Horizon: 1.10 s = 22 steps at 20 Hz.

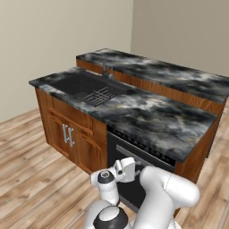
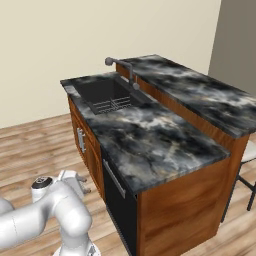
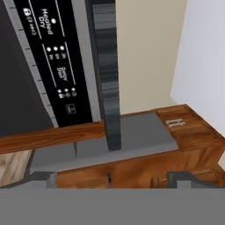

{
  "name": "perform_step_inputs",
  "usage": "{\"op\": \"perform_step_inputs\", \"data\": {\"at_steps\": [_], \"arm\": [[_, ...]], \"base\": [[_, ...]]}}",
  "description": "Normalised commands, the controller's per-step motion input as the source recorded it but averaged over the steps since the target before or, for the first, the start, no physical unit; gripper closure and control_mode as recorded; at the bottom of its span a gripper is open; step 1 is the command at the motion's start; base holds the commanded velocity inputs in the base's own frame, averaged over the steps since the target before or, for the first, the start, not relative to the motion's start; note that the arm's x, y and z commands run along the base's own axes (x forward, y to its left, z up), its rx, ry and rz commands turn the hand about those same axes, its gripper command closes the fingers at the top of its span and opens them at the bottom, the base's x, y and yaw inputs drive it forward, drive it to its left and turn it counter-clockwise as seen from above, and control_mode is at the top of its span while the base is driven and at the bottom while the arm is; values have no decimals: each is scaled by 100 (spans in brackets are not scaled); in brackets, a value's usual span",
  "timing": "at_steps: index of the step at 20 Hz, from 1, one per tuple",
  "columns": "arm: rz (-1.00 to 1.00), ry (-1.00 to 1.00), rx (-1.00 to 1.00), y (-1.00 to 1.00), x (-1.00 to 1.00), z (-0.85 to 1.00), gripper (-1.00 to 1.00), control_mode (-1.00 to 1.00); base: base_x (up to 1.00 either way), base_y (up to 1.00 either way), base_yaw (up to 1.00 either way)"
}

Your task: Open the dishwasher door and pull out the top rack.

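Although the hand view is rolled on its side, white lettering can be read on the black control strip point(image 3: 57, 57) ahead of the jaws: "Heated Dry" near the top, then a second label that reads "Delay Start". Small white dots and icons sit beside these labels. A grey bar point(image 3: 106, 70) runs across the jaws' line of sight just beyond the strip, and the plain black face of the dishwasher door point(image 3: 17, 70) lies on the strip's other side.

None of that lettering can be made out from the 2 base views, which give the wider setting instead. From the right base view, the gripper point(image 2: 84, 184) points at the door with its 2 fingers standing apart and nothing between them. The door stands shut and upright under the marbled countertop point(image 2: 150, 140), in front of the jaws, near but apart from the tips. Its silver handle point(image 2: 114, 178) lies at about the height of the jaws.

From the left base view, the hand partly hides the door, and the brown cabinet doors point(image 1: 67, 134) stand off to one side of the jaws. Above them lies the black sink point(image 1: 82, 85) with its small wire grid point(image 1: 100, 95). A faucet point(image 2: 122, 67) rises behind the sink.
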Motion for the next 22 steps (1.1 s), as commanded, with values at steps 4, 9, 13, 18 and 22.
{"op": "perform_step_inputs", "data": {"at_steps": [4,9,13,18,22], "arm": [[1,-1,-5,-18,11,0,-100,-100],[2,-2,-1,-17,10,-1,-100,-100],[6,-3,0,-13,13,-7,-100,-100],[10,-4,0,-19,12,-10,-100,-100],[9,-2,0,-19,10,-15,-100,-100]], "base": [[0,0,0],[0,0,0],[0,0,0],[0,0,0],[0,0,0]]}}
